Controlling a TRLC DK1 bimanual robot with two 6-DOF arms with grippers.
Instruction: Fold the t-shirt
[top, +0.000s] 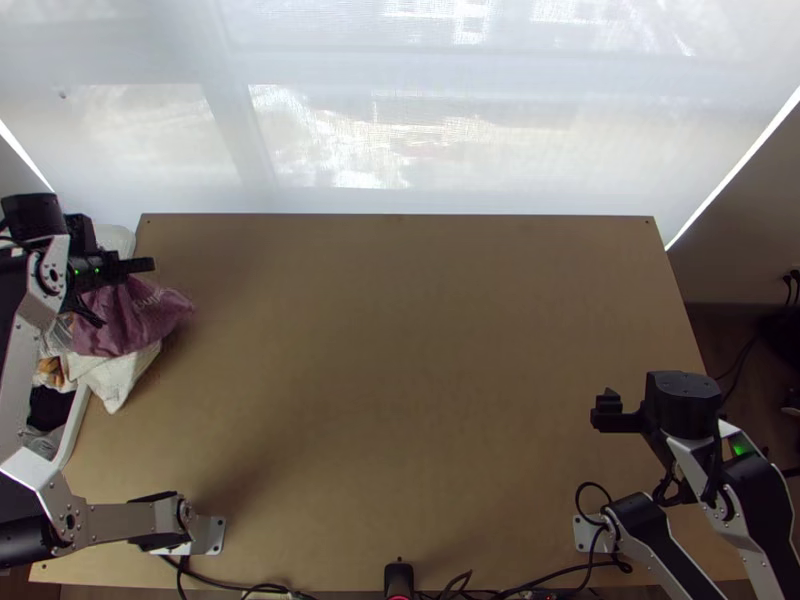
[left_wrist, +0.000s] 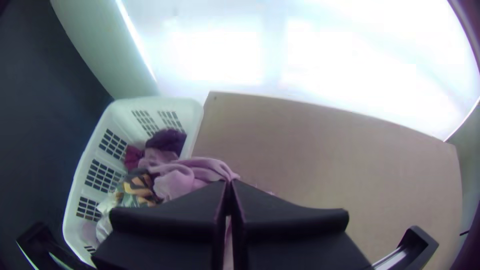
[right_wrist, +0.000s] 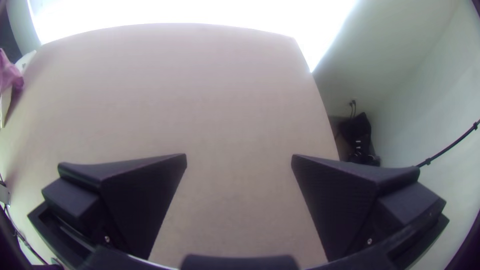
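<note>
At the table's left edge my left gripper (top: 112, 282) is above the basket, shut on a mauve cloth (top: 135, 322). The cloth is bunched and hangs from the fingers, with pale lettering on it, its lower part over other laundry. In the left wrist view the fingertips of the left gripper (left_wrist: 229, 186) meet on the mauve cloth (left_wrist: 192, 172), which trails into the basket. My right gripper (top: 604, 411) is over the table's right side, away from the cloth. The right wrist view has the right gripper (right_wrist: 239, 159) with its fingers wide apart and bare table between them.
The white basket (left_wrist: 82, 175) holds dark, patterned and pale clothes, and stands along the left edge of the table (top: 400, 350). A white cloth (top: 120, 375) spills over its rim onto the tabletop. Cables (top: 240, 590) run along the near edge. Bare tabletop spans the middle.
</note>
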